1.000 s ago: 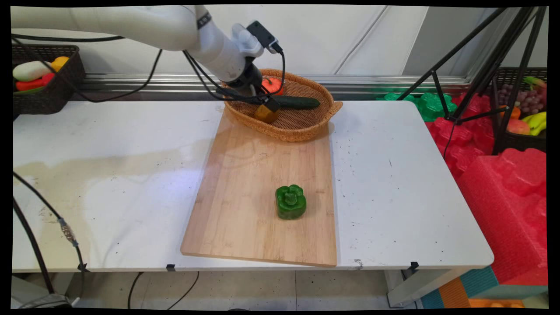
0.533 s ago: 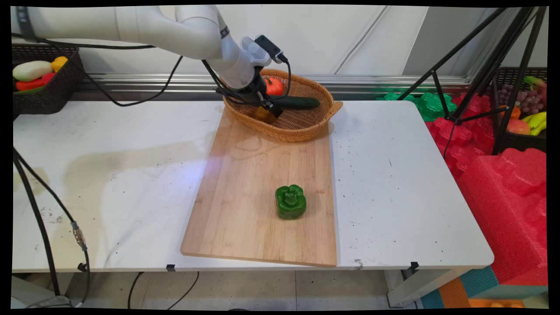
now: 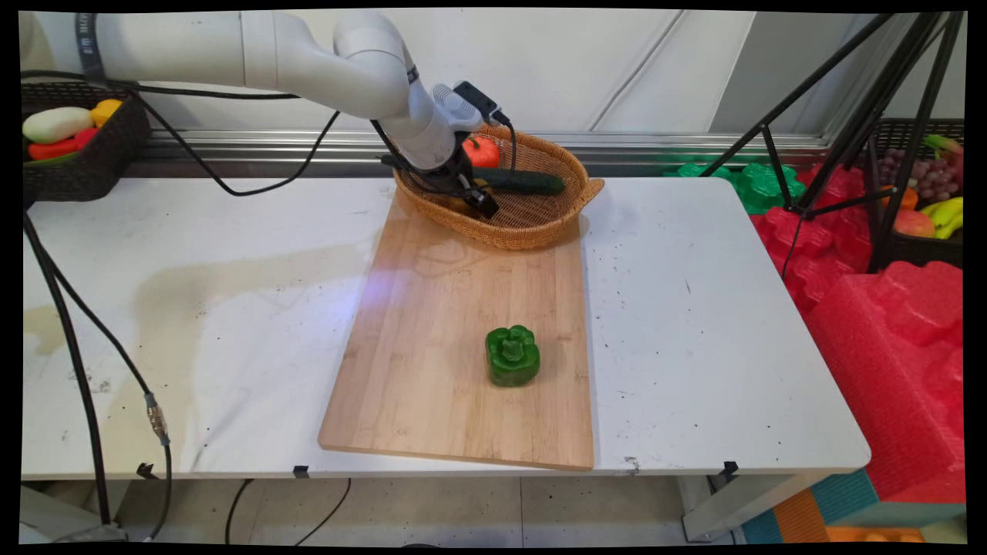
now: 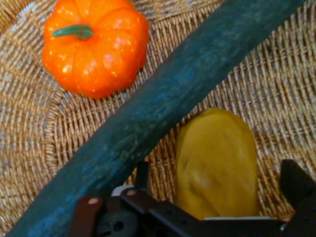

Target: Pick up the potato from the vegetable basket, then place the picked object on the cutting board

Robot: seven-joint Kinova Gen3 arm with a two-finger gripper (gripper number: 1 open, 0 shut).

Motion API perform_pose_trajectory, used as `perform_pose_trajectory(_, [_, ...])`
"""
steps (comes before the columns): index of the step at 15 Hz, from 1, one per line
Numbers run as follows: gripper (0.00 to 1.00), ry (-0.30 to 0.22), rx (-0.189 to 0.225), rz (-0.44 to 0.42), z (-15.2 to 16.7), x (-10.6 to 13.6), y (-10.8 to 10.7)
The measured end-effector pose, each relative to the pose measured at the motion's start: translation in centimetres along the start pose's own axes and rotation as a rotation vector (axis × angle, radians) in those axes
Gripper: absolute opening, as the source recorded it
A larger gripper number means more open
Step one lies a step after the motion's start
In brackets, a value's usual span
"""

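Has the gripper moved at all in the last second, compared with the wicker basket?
Yes. The gripper has shifted slightly right and sunk lower into the wicker basket, bringing the open fingers down around the yellow-brown piece beside the cucumber.

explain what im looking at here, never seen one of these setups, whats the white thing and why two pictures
The white thing is a robot arm. Its black gripper reaches into a wicker basket at the far end of a wooden board. One picture looks down across the white table; the other comes from a camera on the hand. There a yellow-brown vegetable lies between the open fingers, beside a cucumber and a small pumpkin. A green pepper sits on the board.
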Motion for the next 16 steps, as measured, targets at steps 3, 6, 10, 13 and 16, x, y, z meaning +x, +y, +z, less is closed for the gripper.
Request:
perform_pose_trajectory(3, [0.0,-0.007,0.003,-0.012,0.5,0.0,0.2])
perform_pose_trajectory(6, [0.0,-0.003,0.008,-0.02,0.4,0.0,0.3])
perform_pose_trajectory(10, [0.0,0.021,0.014,-0.025,-0.6,0.3,0.7])
perform_pose_trajectory(13, [0.0,0.052,0.021,-0.026,-2.4,0.5,1.0])
perform_pose_trajectory(16, [0.0,0.093,0.024,-0.017,-4.6,0.8,1.5])
